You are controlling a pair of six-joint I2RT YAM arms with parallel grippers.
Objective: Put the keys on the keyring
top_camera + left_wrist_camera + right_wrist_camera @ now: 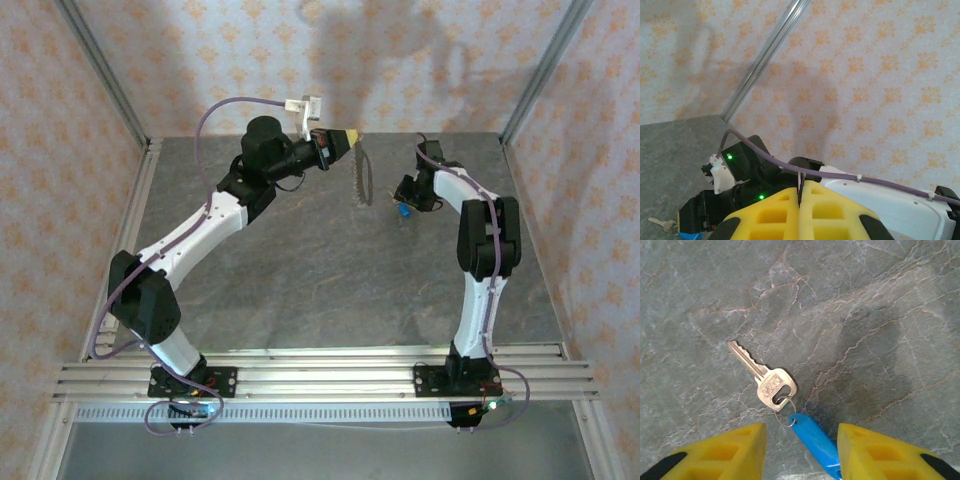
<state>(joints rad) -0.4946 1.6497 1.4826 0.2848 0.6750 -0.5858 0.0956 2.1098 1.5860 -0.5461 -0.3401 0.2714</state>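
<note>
Grey tabletop [865, 315], blue key [815, 442] tag within parted right end effector [800, 434] (left end effector [800, 192] tight on keyring [358, 178])

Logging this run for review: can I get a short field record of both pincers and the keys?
left pincer: shut on the keyring
keyring: oval loop, dangling from the left pincer
right pincer: open, straddling the blue key tag
silver key: flat on the table, ahead of the right pincer
small ring: through the silver key's hole and the blue key tag's tip
</note>
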